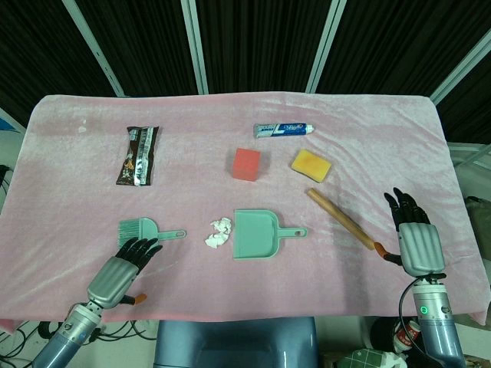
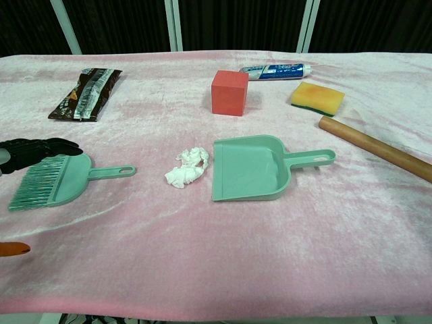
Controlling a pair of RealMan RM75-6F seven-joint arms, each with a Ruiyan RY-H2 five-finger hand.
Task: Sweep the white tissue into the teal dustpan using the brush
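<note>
A crumpled white tissue (image 1: 219,232) (image 2: 187,167) lies just left of the teal dustpan (image 1: 257,232) (image 2: 250,167), whose handle points right. The teal brush (image 1: 142,230) (image 2: 57,179) lies flat further left, handle pointing toward the tissue. My left hand (image 1: 123,268) (image 2: 34,150) is at the brush's bristle end with its dark fingers stretched out and holding nothing; whether they touch the bristles I cannot tell. My right hand (image 1: 415,234) is held above the table's right front, fingers straight and empty, and shows only in the head view.
A wooden rolling pin (image 1: 345,218) (image 2: 374,147) lies diagonally between the dustpan and my right hand. Behind are a yellow sponge (image 1: 311,165) (image 2: 317,98), a red cube (image 1: 246,163) (image 2: 229,92), a toothpaste tube (image 1: 284,129) (image 2: 277,70) and a snack packet (image 1: 138,155) (image 2: 84,93).
</note>
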